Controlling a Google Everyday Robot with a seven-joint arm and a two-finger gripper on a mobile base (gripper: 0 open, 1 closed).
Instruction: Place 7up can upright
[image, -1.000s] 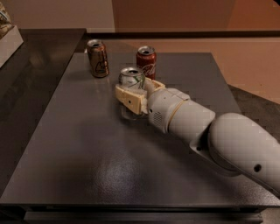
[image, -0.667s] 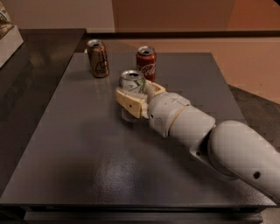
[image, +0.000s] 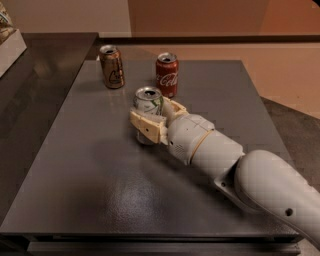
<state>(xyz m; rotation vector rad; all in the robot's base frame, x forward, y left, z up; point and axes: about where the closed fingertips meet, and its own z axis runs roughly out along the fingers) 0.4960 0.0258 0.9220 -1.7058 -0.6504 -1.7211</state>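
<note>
The 7up can (image: 148, 103) is silver-white with green lettering and is held upright just above the dark grey table (image: 100, 175), near the middle. My gripper (image: 152, 120) reaches in from the lower right on a white arm. Its cream fingers (image: 146, 127) sit on either side of the can's lower half, shut on it. The can's base is partly hidden by the near finger.
A red Coca-Cola can (image: 167, 75) stands upright just behind the 7up can. A brown-gold can (image: 111, 66) stands upright at the back left. A white box edge (image: 10, 42) shows at the far left on a darker counter.
The arm and the can have shifted very slightly. The can stays upright in the fingers.
</note>
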